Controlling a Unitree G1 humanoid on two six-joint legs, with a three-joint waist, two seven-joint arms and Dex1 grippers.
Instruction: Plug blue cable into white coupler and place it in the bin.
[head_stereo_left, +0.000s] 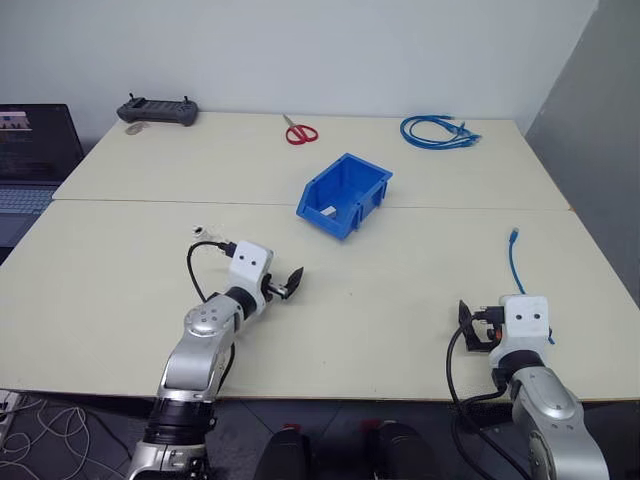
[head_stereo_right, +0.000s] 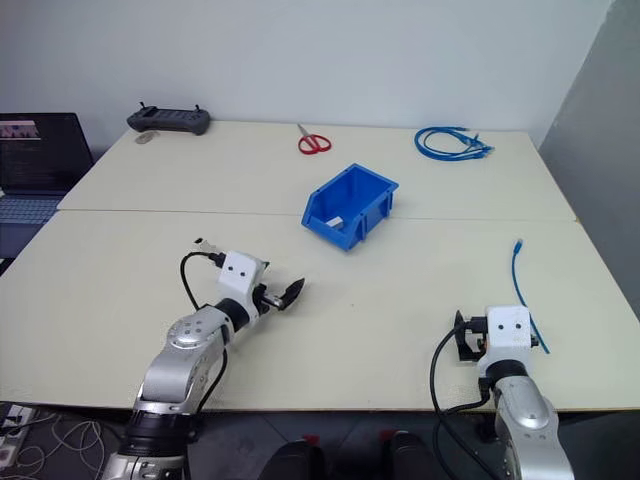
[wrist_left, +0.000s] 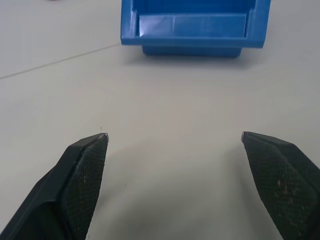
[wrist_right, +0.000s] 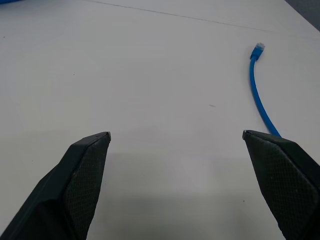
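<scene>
The blue cable lies as a single strand on the table's right side, just beyond my right gripper and slightly to its right; its plug end points away. The bin stands mid-table, ahead of my left gripper. A tiny white block with a dark end, apparently the white coupler, rests on the table beside my left forearm. Both grippers hover low over the table, open and empty, as their wrist views show.
A small white piece lies inside the bin; I cannot tell what it is. Red scissors, a coiled bundle of blue cables and a dark controller sit along the far edge. A laptop stands far left.
</scene>
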